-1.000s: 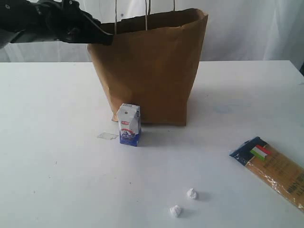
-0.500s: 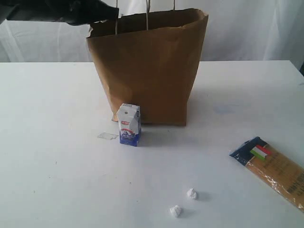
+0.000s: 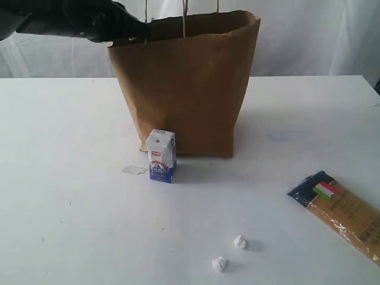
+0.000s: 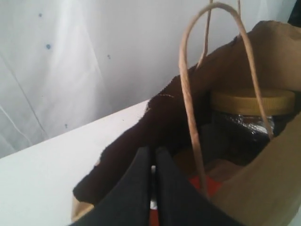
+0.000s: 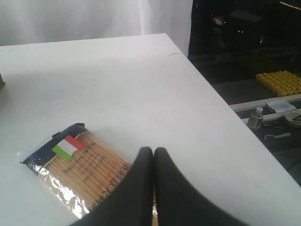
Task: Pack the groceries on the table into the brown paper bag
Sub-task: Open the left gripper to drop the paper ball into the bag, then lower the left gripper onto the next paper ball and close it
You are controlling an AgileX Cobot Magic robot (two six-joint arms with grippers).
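Observation:
The brown paper bag (image 3: 190,89) stands upright at the back middle of the white table (image 3: 71,208). My left gripper (image 3: 142,28) hovers at the bag's upper left rim. In the left wrist view it (image 4: 153,157) is shut and points down into the bag's mouth. Inside the bag sit the gold-lidded nut jar (image 4: 251,101) and something red (image 4: 209,186). The white-blue carton (image 3: 161,155) stands just in front of the bag. The pasta packet (image 3: 344,214) lies at the right front. My right gripper (image 5: 153,155) is shut well above the table.
Two crumpled white paper balls (image 3: 239,241) (image 3: 219,263) lie near the front middle. A small clear scrap (image 3: 134,170) lies left of the carton. The table's right edge (image 5: 221,103) drops off close to the pasta packet. A white curtain hangs behind.
My left arm has risen from beside the bag's upper left corner and moved right, so its tip is now over the rim. Nothing on the table has moved.

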